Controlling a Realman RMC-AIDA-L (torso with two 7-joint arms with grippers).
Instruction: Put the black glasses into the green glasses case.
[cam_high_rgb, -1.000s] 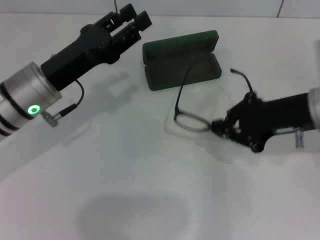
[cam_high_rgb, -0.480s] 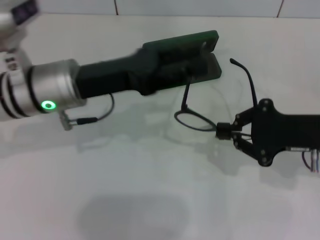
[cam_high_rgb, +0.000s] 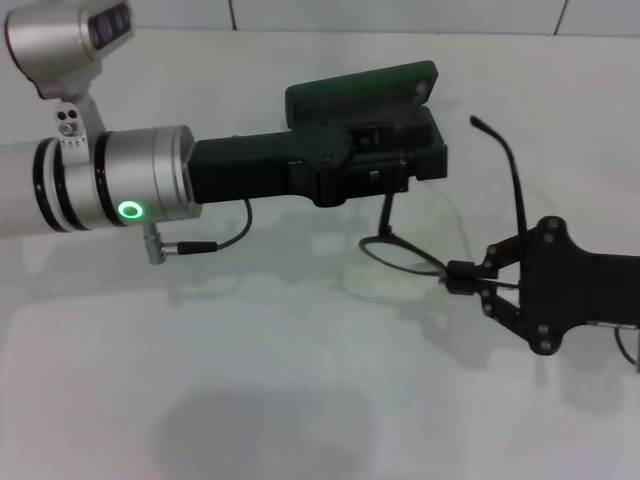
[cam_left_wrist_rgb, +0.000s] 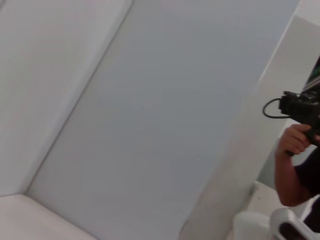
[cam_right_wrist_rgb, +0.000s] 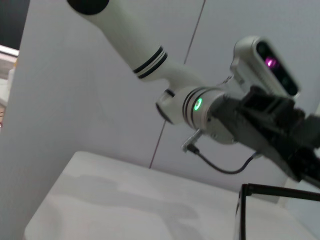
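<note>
While my right gripper (cam_high_rgb: 462, 278) pinches the black glasses (cam_high_rgb: 430, 245) at centre right, lifted off the table (cam_high_rgb: 250, 380), my left gripper (cam_high_rgb: 400, 160) covers the open green glasses case (cam_high_rgb: 360, 85) at upper centre; its fingers I cannot tell.

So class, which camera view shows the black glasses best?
The head view: the black glasses appear nearly whole, held at the frame by the right gripper. The right wrist view shows only a thin black piece, probably theirs; the left wrist view shows none.
</note>
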